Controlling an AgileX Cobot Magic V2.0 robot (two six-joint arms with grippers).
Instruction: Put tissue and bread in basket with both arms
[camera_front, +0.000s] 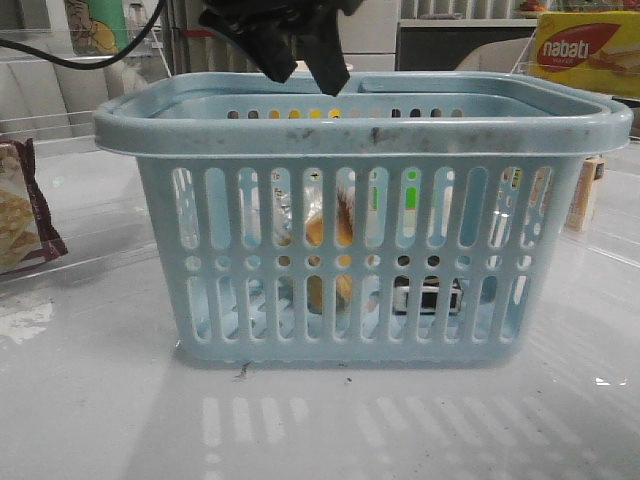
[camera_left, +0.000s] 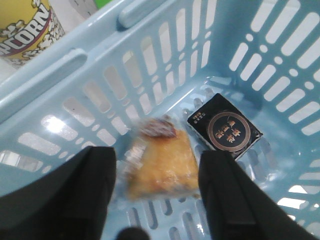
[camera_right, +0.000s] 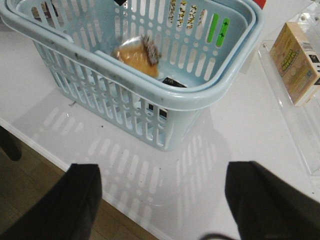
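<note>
— Where does the left hand (camera_left: 157, 200) stand?

— Above the basket (camera_front: 360, 125), its dark fingers (camera_left: 230, 200) spread wide with nothing between them. In the front view it hangs over the rear rim.

— And the right hand (camera_right: 162, 200)?

— Wide too, empty, out over the table (camera_right: 210, 145) well apart from the basket.

— The bread (camera_left: 160, 167)?

— Inside the basket, blurred, below the left hand.

— The tissue (camera_left: 225, 127)?

— Flat on the basket floor, just beside the bread, dark printed face up.

— Anything around it?

— A yellow nabati box (camera_front: 585, 50) behind, a small tan carton (camera_right: 300, 62) beside the basket, and a cracker packet (camera_front: 22, 205).
</note>
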